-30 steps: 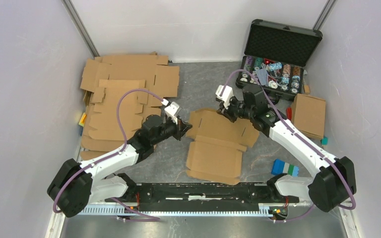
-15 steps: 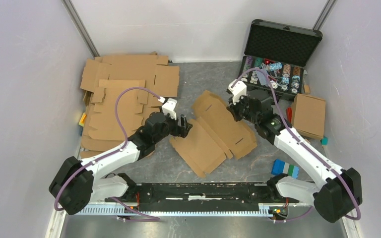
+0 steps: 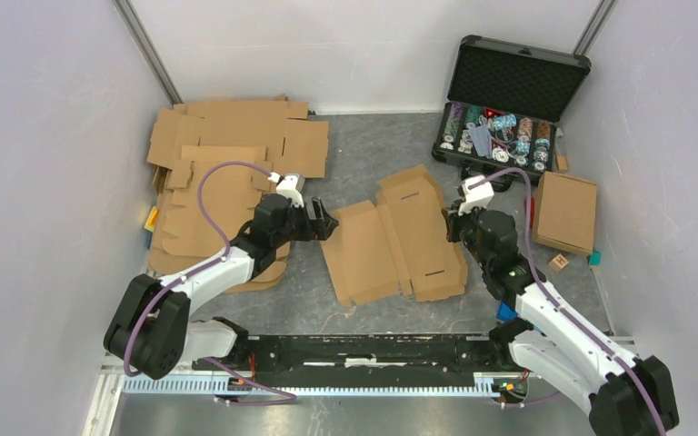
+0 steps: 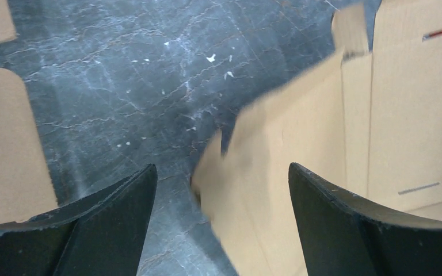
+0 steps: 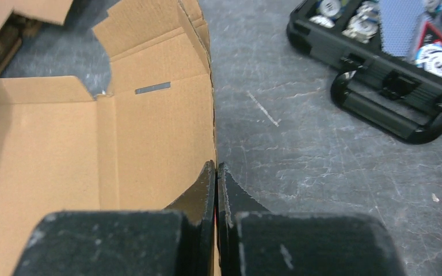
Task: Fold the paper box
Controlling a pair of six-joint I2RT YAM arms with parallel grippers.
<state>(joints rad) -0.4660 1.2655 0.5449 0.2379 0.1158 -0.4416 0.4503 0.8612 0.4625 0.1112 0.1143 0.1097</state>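
The paper box (image 3: 395,241) is a flat brown cardboard blank lying unfolded on the grey table, mid-scene. My right gripper (image 3: 455,227) is shut on its right edge; in the right wrist view that gripper (image 5: 216,165) has its jaws pressed together where the box (image 5: 121,144) edge runs into them. My left gripper (image 3: 327,222) stands open just left of the blank. Seen from the left wrist, the gripper (image 4: 221,167) has its fingers spread wide, and a blurred corner of the box (image 4: 322,144) lies below and between them, untouched.
A pile of flat cardboard blanks (image 3: 227,154) fills the back left. An open black case of chips (image 3: 509,109) stands at the back right, its handle (image 5: 380,109) near my right gripper. A folded cardboard box (image 3: 565,211) and a small wooden block (image 3: 559,262) sit at the right.
My left gripper has opened, let go of the box and drawn back left. My right gripper, still shut on the box, has dragged and turned it to the right and nearer.
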